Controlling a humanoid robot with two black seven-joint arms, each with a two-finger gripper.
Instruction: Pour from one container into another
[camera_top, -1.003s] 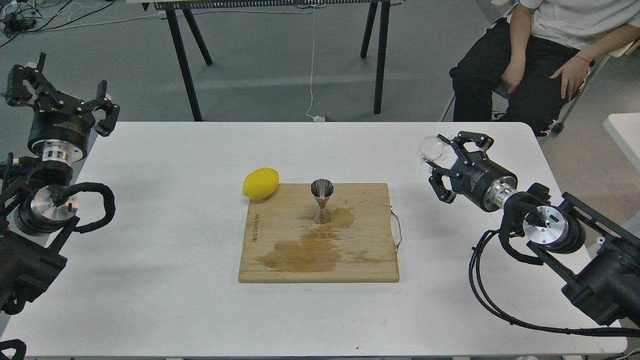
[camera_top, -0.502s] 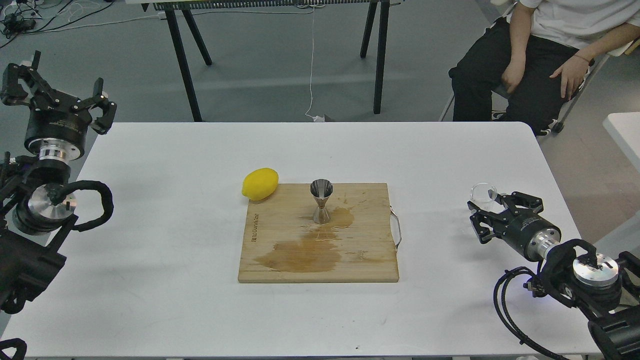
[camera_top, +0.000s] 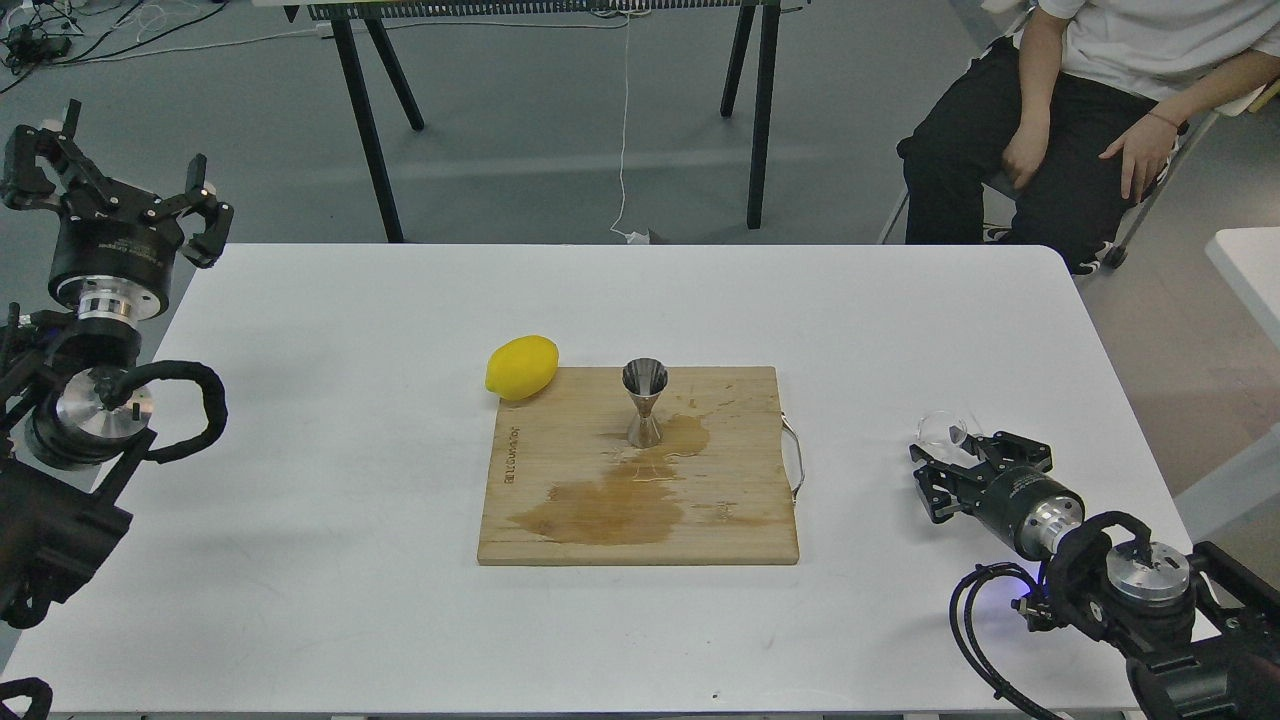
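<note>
The steel jigger (camera_top: 645, 402) stands upright on the wooden cutting board (camera_top: 720, 520), in a brown spill. The clear glass cup (camera_top: 944, 427) is low over the table's right side, tipped, at the fingertips of my right gripper (camera_top: 945, 458). The gripper seems shut on it, though the contact is small and hard to read. The cup is well to the right of the jigger, off the board. My left gripper (camera_top: 115, 182) hangs open and empty, raised beyond the table's far left corner.
A yellow lemon (camera_top: 521, 367) lies at the board's far left corner. The board has a metal handle (camera_top: 795, 458) on its right edge. A seated person (camera_top: 1090, 110) is beyond the table's far right corner. Black table legs (camera_top: 370, 130) stand behind.
My right arm has dropped from high above the right side down to the table and drawn back toward me, carrying the cup. The left gripper shifted only slightly.
</note>
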